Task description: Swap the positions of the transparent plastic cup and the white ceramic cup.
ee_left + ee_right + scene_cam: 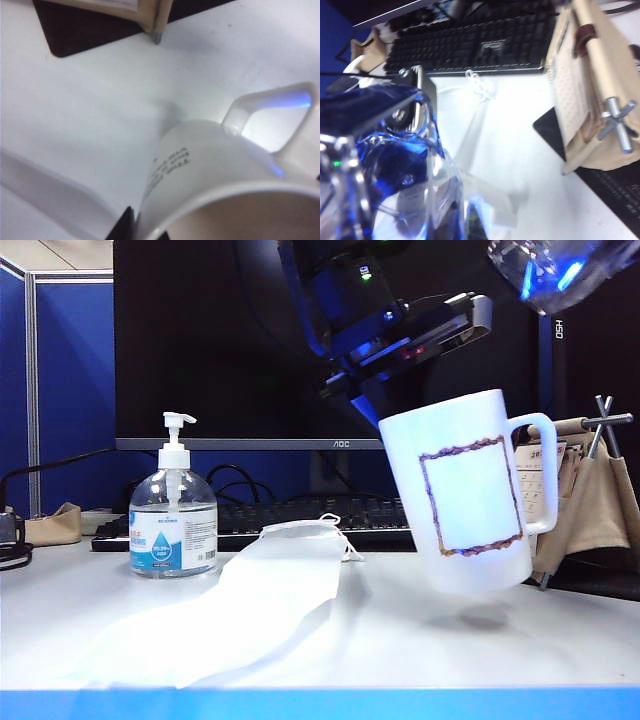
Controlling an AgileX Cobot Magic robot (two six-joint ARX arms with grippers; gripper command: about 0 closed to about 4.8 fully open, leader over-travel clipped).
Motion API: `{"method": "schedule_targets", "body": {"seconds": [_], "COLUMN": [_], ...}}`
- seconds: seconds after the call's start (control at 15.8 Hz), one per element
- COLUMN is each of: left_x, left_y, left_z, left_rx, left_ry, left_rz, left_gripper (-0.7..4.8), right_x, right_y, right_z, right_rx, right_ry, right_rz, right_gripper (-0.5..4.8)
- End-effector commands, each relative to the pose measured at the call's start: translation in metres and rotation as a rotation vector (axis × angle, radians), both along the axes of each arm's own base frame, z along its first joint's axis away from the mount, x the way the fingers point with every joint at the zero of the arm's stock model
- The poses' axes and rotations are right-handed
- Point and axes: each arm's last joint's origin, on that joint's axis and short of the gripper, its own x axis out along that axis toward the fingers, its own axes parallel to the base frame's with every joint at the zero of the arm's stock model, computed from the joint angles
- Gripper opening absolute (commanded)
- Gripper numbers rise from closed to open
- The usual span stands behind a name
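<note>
Face mask: you see the white face mask [270, 585] lying flat on the desk [420, 640] nearest you, left of centre
White ceramic cup: your white ceramic cup [465, 485] hangs tilted just above the desk, right of centre, handle to the right, its shadow beneath it
Left tool: your left tool [131, 225] is clamped on the mug's rim from above; only a dark finger shows at the rim in the left wrist view
Pump bottle: the clear pump bottle [173, 510] stands upright at the left, behind the mask
Transparent plastic cup: your transparent plastic cup [560, 270] is high at the top right, well above the mug
Right tool: your right tool [395, 165] is closed on that tumbler
Keyboard: the black keyboard [290, 520] lies farthest back
</note>
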Motion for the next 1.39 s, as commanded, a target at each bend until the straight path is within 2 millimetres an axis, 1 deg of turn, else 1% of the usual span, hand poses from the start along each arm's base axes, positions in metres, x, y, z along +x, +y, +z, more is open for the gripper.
{"method": "schedule_targets", "body": {"seconds": [0.06, 0.13, 0.25, 0.7, 0.76, 0.89, 1.14, 1.2, 1.26, 1.33, 1.39], "left_x": [-0.003, -0.005, -0.005, -0.003, -0.003, -0.001, 0.001, 0.001, 0.002, 0.002, 0.003], "left_y": [-0.011, -0.014, -0.016, -0.016, -0.016, -0.018, -0.021, -0.021, -0.021, -0.020, -0.019], "left_z": [-0.003, -0.009, -0.015, -0.016, -0.015, -0.014, -0.012, -0.012, -0.012, -0.012, -0.011], "left_rx": [-0.026, -0.002, 0.018, 0.042, 0.035, 0.010, -0.020, -0.023, -0.014, -0.002, 0.014], "left_ry": [-0.013, -0.008, 0.001, -0.039, -0.045, -0.065, -0.083, -0.085, -0.096, -0.109, -0.128], "left_rz": [-0.047, -0.064, -0.073, -0.077, -0.077, -0.073, -0.060, -0.052, -0.042, -0.030, -0.016], "left_gripper": [-0.06, -0.06, -0.06, -0.05, 0.05, 0.80, 0.90, 1.06, 1.41, 2.03, 2.52], "right_x": [0.000, 0.000, -0.002, -0.003, -0.003, -0.003, -0.003, -0.003, -0.003, -0.003, -0.003], "right_y": [0.000, 0.000, 0.000, 0.000, 0.000, 0.000, 0.000, 0.000, 0.000, 0.000, 0.000], "right_z": [0.005, 0.005, 0.005, 0.006, 0.006, 0.006, 0.006, 0.006, 0.006, 0.006, 0.006], "right_rx": [-0.004, -0.004, -0.004, -0.003, -0.003, -0.004, -0.004, -0.004, -0.004, -0.004, -0.005], "right_ry": [-0.035, -0.036, -0.035, -0.041, -0.041, -0.036, -0.035, -0.035, -0.038, -0.038, -0.038], "right_rz": [-0.002, -0.002, -0.002, -0.002, -0.002, -0.002, -0.002, -0.002, -0.002, -0.002, -0.003], "right_gripper": [-0.08, -0.08, -0.08, -0.08, -0.08, -0.08, -0.08, -0.08, -0.08, -0.08, -0.08]}}
